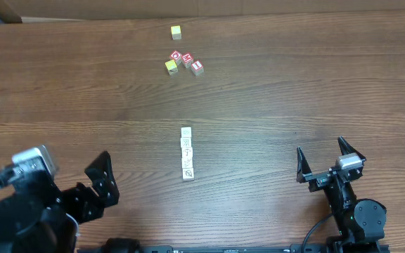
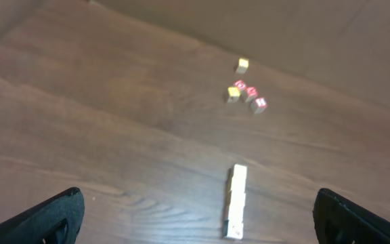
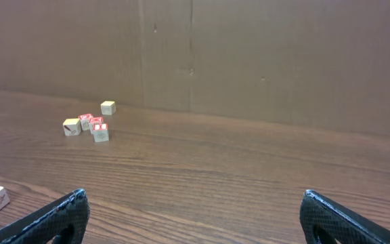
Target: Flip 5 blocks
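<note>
Overhead gives the full picture: the blocks (image 1: pixel 187 153), 5 pale cream cubes, sit touching in 1 straight row running 12 to 6 o'clock, a bit toward 6 from the middle of the table (image 1: pixel 294 91). They've got dark line drawings on top, too small to read. The left wrist view catches the same row, but it's blurry, so the drawings don't come through. The right wrist view only gets 1 end cube at its 8 o'clock edge, though it does show the brown cardboard wall (image 3: pixel 249 54) behind the table. Up at 12 o'clock, well apart from the row, sit 3 red-faced cubes (image 1: pixel 187 59) and 2 yellow cubes (image 1: pixel 176 31). The left gripper (image 1: pixel 106 177) at 8 o'clock and the right gripper (image 1: pixel 322 156) at 4 o'clock both have their jaws spread wide, gripping nothing, apart from the row.
</note>
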Motion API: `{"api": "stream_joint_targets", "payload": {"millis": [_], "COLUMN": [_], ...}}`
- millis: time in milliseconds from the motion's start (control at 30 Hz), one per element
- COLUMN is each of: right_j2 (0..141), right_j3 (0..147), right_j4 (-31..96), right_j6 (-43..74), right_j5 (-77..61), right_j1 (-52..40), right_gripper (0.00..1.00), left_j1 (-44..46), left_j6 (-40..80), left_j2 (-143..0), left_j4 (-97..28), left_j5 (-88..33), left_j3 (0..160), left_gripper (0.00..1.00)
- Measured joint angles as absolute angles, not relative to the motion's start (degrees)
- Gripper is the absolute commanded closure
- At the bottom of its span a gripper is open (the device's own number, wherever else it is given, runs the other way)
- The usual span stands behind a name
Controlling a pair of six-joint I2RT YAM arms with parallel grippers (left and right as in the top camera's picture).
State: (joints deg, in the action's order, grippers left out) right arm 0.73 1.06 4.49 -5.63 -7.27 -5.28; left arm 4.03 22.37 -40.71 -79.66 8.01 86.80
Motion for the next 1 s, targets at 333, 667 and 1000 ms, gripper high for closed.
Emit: {"api": "stream_joint_targets", "payload": {"millis": [333, 667, 1000], "right_j2": [0.73, 0.73, 0.73], "right_j3": [1.06, 1.06, 1.06], "right_j4": [4.54, 4.47, 4.45], "right_j6": [-5.65, -5.76, -5.78], "right_j5": [-7.29, -7.29, -7.27], "right_j1": [-5.28, -5.28, -5.28], "right_gripper": [0.00, 0.00, 0.00], "left_j1": [1.32, -2.37, -2.35], "left_j6": [27.35, 32.32, 32.47], "left_j2": [-23.86, -6.15, -0.80], "left_j4": [-71.83, -33.08, 23.20], "left_j5": [8.16, 4.25, 1.48], "left_j3": [59.13, 37.89, 20.38], "left_gripper": [0.00, 0.00, 0.01]}}
